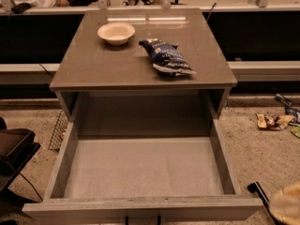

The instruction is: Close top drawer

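The top drawer [140, 172] is pulled far out of the grey cabinet toward the camera. Its pale grey deep interior holds nothing. The top edge of its front panel [140, 206] runs along the bottom of the view, and the dark handle [143, 218] just shows at the bottom edge. My gripper [287, 205] shows only as a pale beige shape in the lower right corner, to the right of the drawer's front corner and apart from it.
On the cabinet top [93, 64] stand a white bowl [116, 33] and a blue chip bag [166, 57]. A dark object [14, 149] and a wire basket [58, 130] are on the left. Wrappers [274, 121] lie on the floor at right. A black bar [260, 193] lies next to the gripper.
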Tool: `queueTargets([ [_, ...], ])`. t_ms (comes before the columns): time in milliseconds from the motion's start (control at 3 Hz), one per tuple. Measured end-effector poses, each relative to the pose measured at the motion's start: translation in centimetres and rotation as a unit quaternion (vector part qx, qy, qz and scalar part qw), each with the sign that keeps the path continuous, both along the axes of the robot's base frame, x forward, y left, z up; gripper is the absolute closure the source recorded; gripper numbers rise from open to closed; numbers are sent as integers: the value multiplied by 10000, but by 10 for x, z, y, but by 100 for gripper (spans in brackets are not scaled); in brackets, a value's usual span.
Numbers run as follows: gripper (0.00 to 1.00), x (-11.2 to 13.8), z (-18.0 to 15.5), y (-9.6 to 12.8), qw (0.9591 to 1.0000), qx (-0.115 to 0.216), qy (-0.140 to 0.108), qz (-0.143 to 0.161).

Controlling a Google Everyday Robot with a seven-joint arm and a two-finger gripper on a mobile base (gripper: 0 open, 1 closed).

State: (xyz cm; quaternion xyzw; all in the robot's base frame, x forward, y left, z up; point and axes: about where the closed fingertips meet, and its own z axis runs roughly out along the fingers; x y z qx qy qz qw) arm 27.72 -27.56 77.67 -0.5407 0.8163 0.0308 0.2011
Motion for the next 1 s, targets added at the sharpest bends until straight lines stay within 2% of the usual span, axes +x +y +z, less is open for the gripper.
queueTargets([
  [333,95,-68,-36,-9,9989,-22,316,342],
  [667,100,-74,-41,-8,9972,-95,266,693],
  [1000,100,-74,-41,-8,9972,-95,266,693],
])
